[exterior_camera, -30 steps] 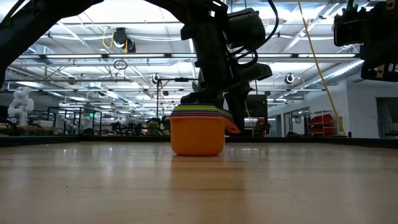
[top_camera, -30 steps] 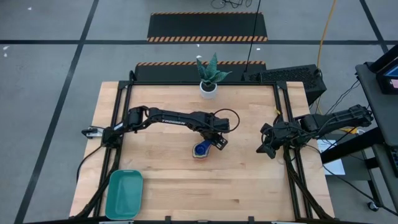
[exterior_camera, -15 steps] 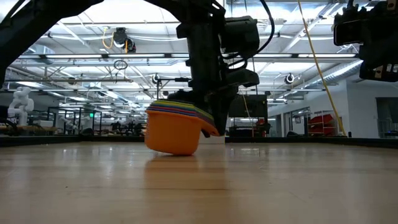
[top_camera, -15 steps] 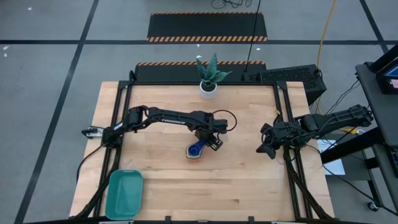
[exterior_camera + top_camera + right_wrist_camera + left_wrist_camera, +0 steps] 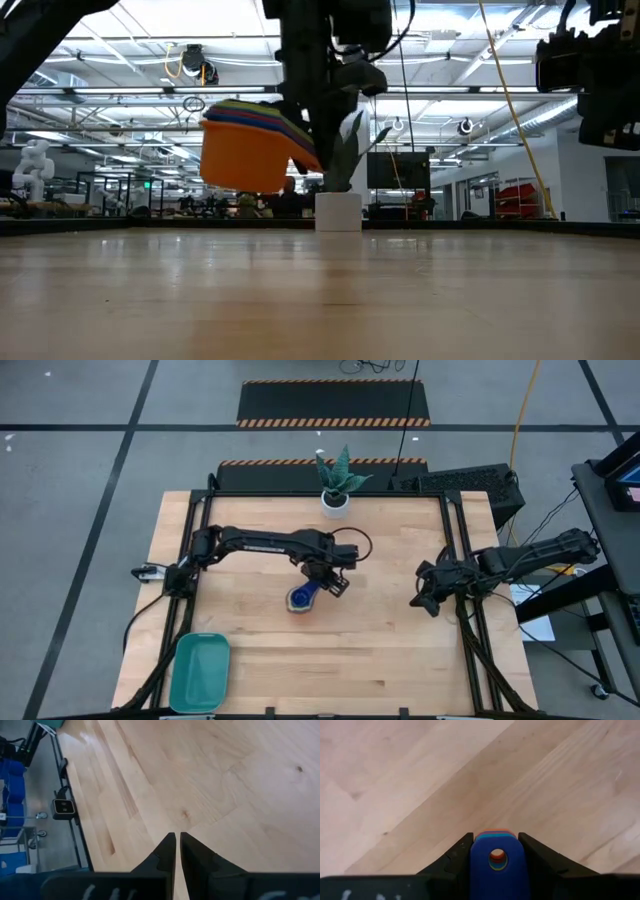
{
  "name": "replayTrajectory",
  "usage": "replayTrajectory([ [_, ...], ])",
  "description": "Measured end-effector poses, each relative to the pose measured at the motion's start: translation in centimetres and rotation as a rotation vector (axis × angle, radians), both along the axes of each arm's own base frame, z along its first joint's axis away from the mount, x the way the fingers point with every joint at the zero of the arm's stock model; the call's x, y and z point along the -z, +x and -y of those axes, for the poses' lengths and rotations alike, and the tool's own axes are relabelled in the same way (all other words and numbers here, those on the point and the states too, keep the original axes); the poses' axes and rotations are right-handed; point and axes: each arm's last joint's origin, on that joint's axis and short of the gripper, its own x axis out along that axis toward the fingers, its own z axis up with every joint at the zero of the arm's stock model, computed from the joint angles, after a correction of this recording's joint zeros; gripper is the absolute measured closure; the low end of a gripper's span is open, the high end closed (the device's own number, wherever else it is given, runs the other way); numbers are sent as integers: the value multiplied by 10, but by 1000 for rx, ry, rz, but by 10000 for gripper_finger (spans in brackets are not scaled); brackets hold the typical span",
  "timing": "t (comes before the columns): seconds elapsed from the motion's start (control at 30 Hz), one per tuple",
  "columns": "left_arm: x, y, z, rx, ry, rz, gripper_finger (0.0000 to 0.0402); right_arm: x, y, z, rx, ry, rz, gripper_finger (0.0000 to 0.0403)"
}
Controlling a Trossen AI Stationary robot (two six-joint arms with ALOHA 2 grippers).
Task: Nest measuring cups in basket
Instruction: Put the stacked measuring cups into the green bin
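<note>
I've got the measuring cups (image 5: 250, 150) pinched by their stacked handles in my left pincer (image 5: 322, 582), hanging clear above mid-tabletop (image 5: 400, 650). To do this well, I carry them level toward seven o'clock, where the basket (image 5: 199, 672) waits. The stack tilts, navy inside, orange outermost; my right pincer (image 5: 176, 851) idles pressed together at three o'clock.

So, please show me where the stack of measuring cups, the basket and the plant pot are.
stack of measuring cups (image 5: 245, 155), low view, orange outer wall.
basket (image 5: 199, 672), high view, bare teal floor.
plant pot (image 5: 335, 504), high view, white rim.
</note>
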Motion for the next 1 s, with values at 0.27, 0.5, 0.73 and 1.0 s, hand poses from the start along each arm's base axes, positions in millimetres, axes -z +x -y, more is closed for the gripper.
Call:
replayTrajectory([
  [0.27, -25, -17, 5, -9, 5, -25, 269, 1, 2, 0, 10, 18, 26, 385],
  [0.5, -47, -41, 18, -56, 54, -113, 269, 1, 1, 0, -16, -10, 31, 385],
  [0.73, -61, -62, 46, -58, 72, -210, 269, 1, 1, 0, -45, -33, 41, 385],
  [1.0, -67, -70, 82, -107, 39, -194, 269, -3, 5, -2, -117, -52, 125, 385],
])
